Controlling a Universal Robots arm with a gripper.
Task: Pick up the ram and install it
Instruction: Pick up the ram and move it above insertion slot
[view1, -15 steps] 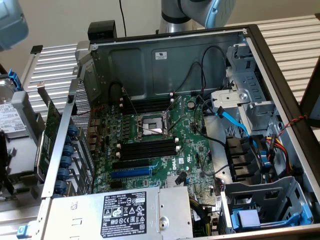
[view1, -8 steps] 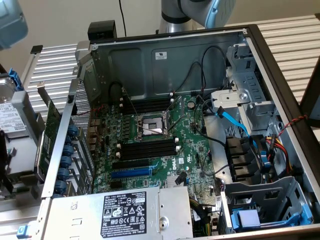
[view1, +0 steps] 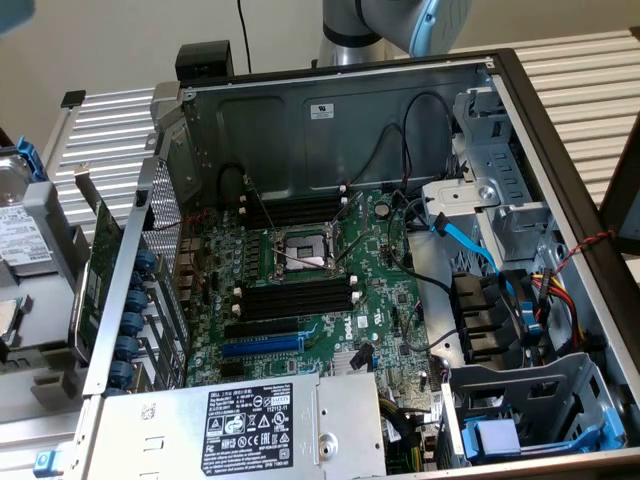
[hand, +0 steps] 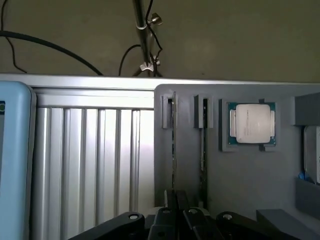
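Gripper (hand: 179, 201) hangs over the grey tray (hand: 190, 170), fingers (hand: 171, 206) drawn together and gripping nothing. The ram (hand: 174, 145) stands on edge in a tray slot just ahead of the fingers. A second stick (hand: 204, 145) occupies the next slot, with a processor (hand: 251, 123) farther to that side. The computer case (view1: 340, 110) lies open on the bench (view1: 580, 80).

Exterior view looks down into the computer case (view1: 300, 120), wrist view closely onto a tray (hand: 240, 175).
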